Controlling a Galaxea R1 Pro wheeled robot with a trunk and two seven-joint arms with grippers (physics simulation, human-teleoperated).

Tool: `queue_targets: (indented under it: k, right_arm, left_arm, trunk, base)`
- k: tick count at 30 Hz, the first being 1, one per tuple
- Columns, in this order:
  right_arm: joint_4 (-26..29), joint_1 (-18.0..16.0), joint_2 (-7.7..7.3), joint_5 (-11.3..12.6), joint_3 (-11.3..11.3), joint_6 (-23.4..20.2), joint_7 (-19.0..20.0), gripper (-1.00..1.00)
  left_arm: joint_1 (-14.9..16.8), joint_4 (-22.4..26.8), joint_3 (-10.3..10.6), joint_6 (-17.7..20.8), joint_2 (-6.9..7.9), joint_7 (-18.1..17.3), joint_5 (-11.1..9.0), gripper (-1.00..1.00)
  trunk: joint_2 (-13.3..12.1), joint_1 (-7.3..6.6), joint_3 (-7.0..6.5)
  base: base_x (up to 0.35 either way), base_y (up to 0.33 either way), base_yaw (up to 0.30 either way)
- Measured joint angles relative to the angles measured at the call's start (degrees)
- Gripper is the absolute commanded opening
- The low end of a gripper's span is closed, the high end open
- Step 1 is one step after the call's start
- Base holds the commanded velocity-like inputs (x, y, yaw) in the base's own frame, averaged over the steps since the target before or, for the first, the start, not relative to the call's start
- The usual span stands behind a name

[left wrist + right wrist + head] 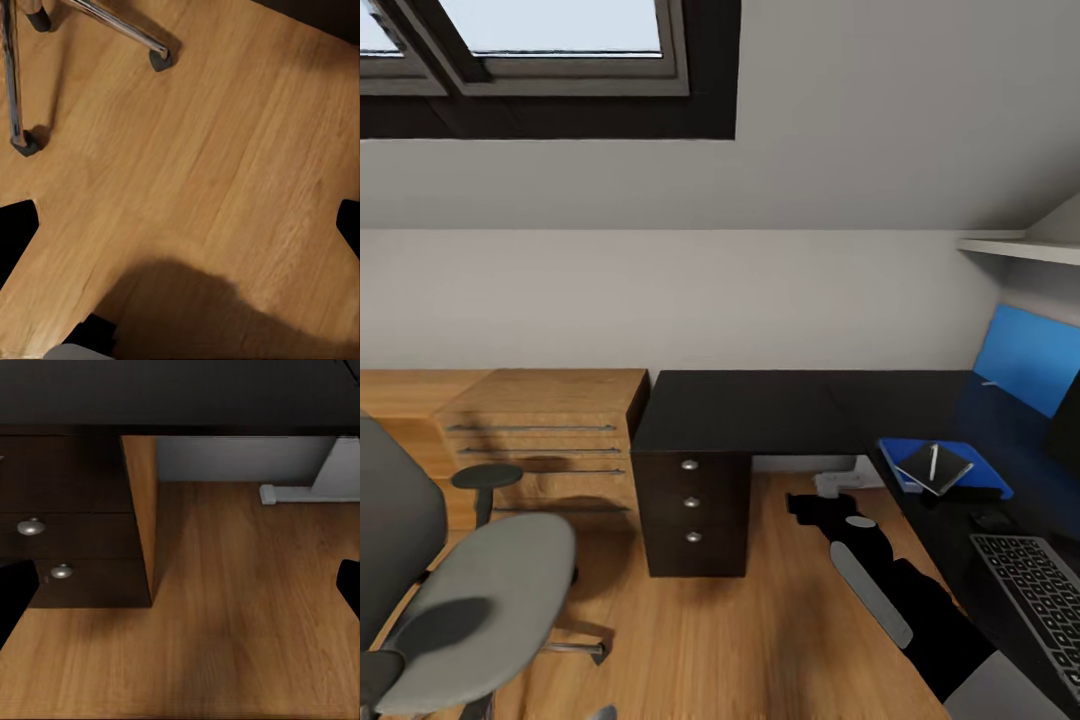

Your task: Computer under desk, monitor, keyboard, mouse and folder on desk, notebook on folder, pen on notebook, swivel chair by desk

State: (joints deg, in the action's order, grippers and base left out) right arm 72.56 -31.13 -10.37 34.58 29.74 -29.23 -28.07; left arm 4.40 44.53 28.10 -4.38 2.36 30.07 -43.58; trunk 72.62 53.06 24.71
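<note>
- Where the desk fills centre and right of the head view, its three-drawer pedestal stands at frame centre, all drawers shut, round knobs showing.
- Folder lies flat on the desk at right; notebook sits on it, pen on the notebook.
- Keyboard at lower right on the desk; monitor edge at far right.
- Chair lower left, apart from the desk.
- Wood chest left of the pedestal, drawers shut.
- Right arm hangs beside the desk.
- Left gripper over bare floor, fingers spread, empty.
- Right gripper spread, empty, facing the pedestal.
</note>
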Motion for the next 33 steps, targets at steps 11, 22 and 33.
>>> queue_targets:
  k: [11,22,33]
  right_arm:
    - [-11.5,0.1,2.68,0.0,0.2,9.2,0.0,1.0]
    - [-48.5,2.4,10.21,-1.5,2.3,36.3,0.6,1.0]
    - [-71.1,6.9,17.65,-8.7,2.7,54.4,4.8,1.0]
  left_arm:
    - [0.0,0.0,-0.4,-0.1,0.27,0.0,0.2,1.0]
    - [0.0,-1.9,-0.1,3.6,-0.19,0.1,0.1,1.0]
    - [0.0,-22.3,-0.1,-2.8,-0.14,-1.6,0.0,1.0]
  trunk:
    - [-1.6,-0.9,-0.71]
    - [-6.0,-3.32,-2.68]
    - [-10.4,-5.74,-4.65]
  base:
    - [-0.057,0.0,0.023]
    - [0.0,0.0,0.0]
    - [0.0,0.0,0.0]
